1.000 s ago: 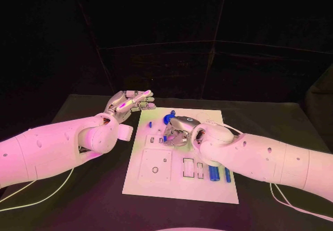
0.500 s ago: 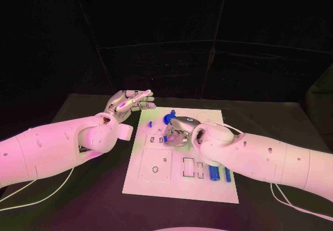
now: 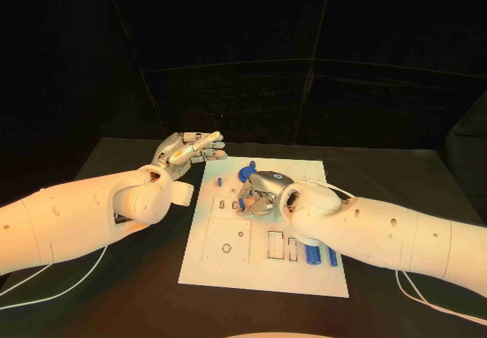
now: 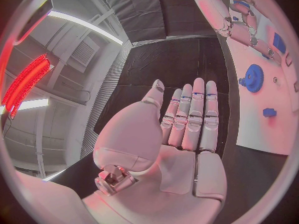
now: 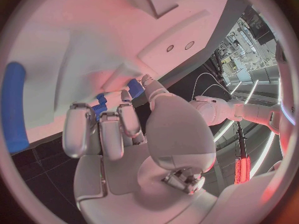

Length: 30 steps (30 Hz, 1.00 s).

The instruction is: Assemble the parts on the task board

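The white task board [image 3: 262, 273] lies in the middle of the black table. My right hand [image 3: 257, 191] is curled down over the board's middle. In the right wrist view its fingers [image 5: 102, 129] and thumb close round a small blue part [image 5: 99, 107] against the board. My left hand [image 3: 188, 149] hovers at the board's far left corner, flat and holding nothing, with its fingers [image 4: 194, 115] stretched out together. A blue gear [image 3: 247, 172] stands on the far part of the board, beside a small blue piece [image 3: 219, 182].
Two blue cylinders [image 3: 312, 254] [image 3: 333, 255] lie side by side near the board's right edge, by my right forearm. Rectangular slots [image 3: 276, 244] and a square recess [image 3: 227, 241] mark the board's near half. Black table surrounds the board.
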Each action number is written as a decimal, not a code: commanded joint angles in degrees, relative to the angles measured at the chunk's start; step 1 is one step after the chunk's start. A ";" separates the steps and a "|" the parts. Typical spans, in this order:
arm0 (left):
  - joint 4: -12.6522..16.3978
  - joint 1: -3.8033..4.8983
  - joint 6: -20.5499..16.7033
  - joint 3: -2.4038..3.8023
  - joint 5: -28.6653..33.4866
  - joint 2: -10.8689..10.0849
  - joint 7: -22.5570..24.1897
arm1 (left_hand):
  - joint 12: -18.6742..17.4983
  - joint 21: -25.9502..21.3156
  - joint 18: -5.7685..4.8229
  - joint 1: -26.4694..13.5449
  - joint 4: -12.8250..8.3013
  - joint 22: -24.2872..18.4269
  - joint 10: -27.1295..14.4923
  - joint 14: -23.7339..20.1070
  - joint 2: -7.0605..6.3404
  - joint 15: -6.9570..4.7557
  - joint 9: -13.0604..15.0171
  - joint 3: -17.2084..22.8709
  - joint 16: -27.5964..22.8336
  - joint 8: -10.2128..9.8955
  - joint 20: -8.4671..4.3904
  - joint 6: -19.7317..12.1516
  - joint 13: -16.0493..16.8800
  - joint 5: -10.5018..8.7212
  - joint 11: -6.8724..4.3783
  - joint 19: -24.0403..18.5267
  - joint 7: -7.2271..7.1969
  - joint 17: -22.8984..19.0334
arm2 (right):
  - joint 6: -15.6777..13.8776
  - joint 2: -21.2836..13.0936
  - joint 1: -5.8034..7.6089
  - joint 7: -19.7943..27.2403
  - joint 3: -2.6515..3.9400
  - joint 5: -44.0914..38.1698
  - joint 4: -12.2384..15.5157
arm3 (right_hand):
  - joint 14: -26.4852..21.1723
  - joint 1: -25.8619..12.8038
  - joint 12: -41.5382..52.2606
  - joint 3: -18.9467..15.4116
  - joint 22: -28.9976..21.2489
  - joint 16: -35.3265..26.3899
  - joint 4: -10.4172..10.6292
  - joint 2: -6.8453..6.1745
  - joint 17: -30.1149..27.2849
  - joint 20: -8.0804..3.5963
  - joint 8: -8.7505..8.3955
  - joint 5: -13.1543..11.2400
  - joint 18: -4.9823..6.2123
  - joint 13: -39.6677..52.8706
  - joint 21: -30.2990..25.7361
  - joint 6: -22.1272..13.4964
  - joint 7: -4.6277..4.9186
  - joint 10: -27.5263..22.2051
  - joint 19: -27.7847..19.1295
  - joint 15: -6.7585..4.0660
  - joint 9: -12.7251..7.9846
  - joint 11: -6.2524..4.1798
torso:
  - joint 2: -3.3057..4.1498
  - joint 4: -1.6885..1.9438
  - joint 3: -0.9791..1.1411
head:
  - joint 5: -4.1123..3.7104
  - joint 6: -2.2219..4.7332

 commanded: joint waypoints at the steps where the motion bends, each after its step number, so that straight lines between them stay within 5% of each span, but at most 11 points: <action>1: 0.05 0.10 0.80 0.05 0.00 0.03 0.30 | -0.29 -0.02 0.85 0.13 -0.41 -0.10 0.02 0.30 0.48 0.16 -0.06 -0.06 -0.05 -0.35 0.00 0.07 -0.07 0.19 0.17 0.53 0.30 0.10 | -5.64 -0.55 0.04 -0.28 -0.01 -0.37 0.27 | 3.76 -0.54 -1.16 -2.54 -0.25 -0.35 1.24 -0.35 4.81 0.41 -0.19 1.02 -0.92 -1.15 -0.33 -1.40 0.48 -1.03 -0.10 0.69 -0.09 0.24 | 0.01 0.01 0.00 | 0.11 -0.06; 8: -0.17 0.09 1.27 0.05 -0.05 -0.05 -0.13 | -0.27 1.02 0.96 0.13 -0.85 0.34 1.00 3.14 0.69 -0.69 0.03 0.21 1.16 -0.26 -0.72 0.77 0.02 0.22 -0.38 2.66 -0.17 1.07 | -11.61 -4.22 0.05 8.16 0.06 3.15 4.19 | 3.72 1.03 -1.12 -6.13 -0.50 -0.49 2.53 -0.12 4.69 0.68 0.17 2.81 -0.86 -1.51 -0.48 -2.83 0.77 -1.23 -0.20 0.97 0.02 0.59 | -0.08 0.04 0.10 | 0.38 -0.23; 15: -0.46 0.09 1.16 0.05 -3.03 -0.30 -2.69 | 1.83 7.68 1.00 -0.12 -1.19 3.29 7.47 17.21 1.03 -5.03 0.41 0.62 9.39 0.78 -5.10 3.96 0.89 0.89 -3.65 13.35 -2.59 6.42 | -12.55 -10.75 1.91 17.93 0.46 12.89 10.19 | 3.45 3.06 -1.55 -7.59 -1.98 -1.03 2.60 0.84 3.99 0.84 0.35 2.39 -0.60 -2.15 -1.36 -3.52 0.96 -1.89 -0.99 1.11 0.06 0.77 | -0.20 -0.21 0.12 | 0.63 -0.03; 18: -0.51 0.28 0.40 0.06 -8.32 -0.63 -10.91 | 2.60 12.01 0.87 -0.24 -1.40 5.41 9.92 21.73 0.61 -6.58 0.31 0.63 17.14 0.53 -7.33 4.05 1.37 1.26 -5.31 19.04 -3.19 11.28 | -12.86 -14.30 3.58 20.16 1.04 19.70 12.51 | 3.54 4.40 -1.16 -7.28 -1.82 -0.90 2.27 2.11 4.35 0.75 1.64 2.14 -0.60 -1.86 -1.32 -1.68 0.46 -1.60 -0.93 0.90 0.53 0.38 | -0.50 -0.28 0.25 | 0.69 -0.09; 20: -0.57 0.43 0.23 0.07 -10.65 -0.64 -14.15 | 3.59 14.50 0.93 -1.35 -0.69 6.73 11.74 22.24 0.88 -7.27 0.30 0.52 32.88 0.49 -8.16 3.99 1.98 0.77 -5.84 21.49 -3.50 26.16 | -12.63 -15.61 4.32 20.49 1.25 21.85 13.29 | 3.68 5.63 -0.67 -6.85 -1.45 -0.67 1.81 3.13 4.84 0.52 2.71 2.82 -0.66 -1.43 -1.15 -0.20 -0.04 -1.16 -0.73 0.55 0.87 -0.07 | -0.54 -0.12 0.31 | 0.58 -0.13; 21: -0.69 0.57 0.96 0.07 -13.58 -0.65 -18.41 | 5.58 19.81 0.22 -1.97 -0.65 9.97 12.34 20.49 -0.08 -8.38 0.63 0.36 52.80 1.55 -9.32 4.61 3.91 0.47 -6.15 23.62 -4.95 44.36 | -12.40 -16.64 4.92 20.60 1.39 23.39 13.85 | 3.73 5.98 -0.52 -6.90 -1.37 -0.62 1.68 3.45 4.97 0.33 3.06 3.03 -0.69 -1.32 -1.10 0.11 -0.21 -0.99 -0.66 0.37 0.93 -0.26 | -0.63 -0.11 0.40 | 0.52 -0.15; 25: -1.34 1.30 7.50 0.07 -23.55 -0.11 -30.96 | 11.01 23.91 0.30 -5.58 1.66 13.17 15.52 22.40 -1.03 -8.68 1.11 -1.59 67.62 3.13 -9.77 5.26 7.86 0.40 -7.09 23.05 -5.25 62.82 | -11.42 -20.83 7.15 20.43 1.77 28.17 15.35 | 3.75 6.21 -0.16 -7.08 -1.24 -0.63 1.63 3.85 4.97 0.12 3.43 3.31 -0.72 -1.01 -1.04 0.36 -0.37 -0.60 -0.57 0.20 0.97 -0.42 | -1.41 -0.52 0.73 | 0.74 -0.41; 27: -1.72 1.85 10.69 0.08 -28.86 0.37 -35.94 | 14.80 35.65 -1.41 -7.72 2.99 27.60 16.92 23.66 -2.14 -9.10 1.48 -3.29 75.65 4.14 -10.16 5.55 10.62 0.53 -7.47 26.34 -5.73 73.66 | -11.35 -21.98 7.64 19.88 1.84 29.08 15.32 | 3.72 6.18 0.11 -7.27 -1.22 -0.71 1.72 4.11 4.84 0.00 3.73 3.51 -0.72 -0.78 -1.03 0.64 -0.49 -0.30 -0.53 0.09 1.01 -0.53 | -1.72 -0.66 0.80 | 0.67 -0.71; 28: -1.99 2.24 12.12 0.08 -32.01 0.75 -38.69 | 23.04 45.47 -2.65 -8.19 4.24 38.45 14.50 24.01 -2.81 -9.93 2.69 -5.57 79.25 6.58 -10.89 5.21 17.57 0.79 -8.68 27.80 -6.48 78.63 | -11.38 -22.57 7.86 19.46 1.86 29.49 15.18 | 3.71 6.10 0.25 -7.46 -1.22 -0.77 1.80 4.16 4.74 -0.06 3.90 3.60 -0.73 -0.66 -1.03 0.77 -0.56 -0.13 -0.52 0.03 1.03 -0.60 | -1.91 -0.75 0.87 | 0.76 -0.83; 29: -2.33 2.65 13.38 0.08 -34.89 1.23 -41.19 | 31.24 51.15 -3.29 -8.19 5.74 44.34 9.89 24.05 -1.83 -10.07 4.14 -7.16 80.69 9.39 -11.40 4.71 24.90 0.86 -8.96 26.87 -6.69 80.72 | -11.43 -23.07 8.03 19.03 1.89 29.81 14.99 | 3.70 6.02 0.34 -7.61 -1.19 -0.81 1.85 4.16 4.68 -0.10 4.00 3.67 -0.73 -0.60 -1.01 0.84 -0.60 -0.03 -0.49 -0.01 1.04 -0.64 | -2.10 -0.83 0.96 | 0.90 -1.01; 30: -2.64 2.98 14.32 0.08 -36.99 1.64 -43.03 | 33.67 51.62 -3.42 -8.50 6.28 45.27 9.67 24.14 -1.25 -9.77 4.59 -7.32 80.87 10.22 -11.25 5.05 27.32 0.46 -8.56 26.17 -6.68 81.09 | -11.48 -23.41 8.14 18.68 1.90 30.01 14.83 | 3.69 5.99 0.39 -7.71 -1.20 -0.83 1.88 4.16 4.64 -0.13 4.05 3.73 -0.73 -0.55 -1.02 0.87 -0.62 0.04 -0.49 -0.03 1.04 -0.66 | -2.20 -0.85 1.00 | 0.97 -1.12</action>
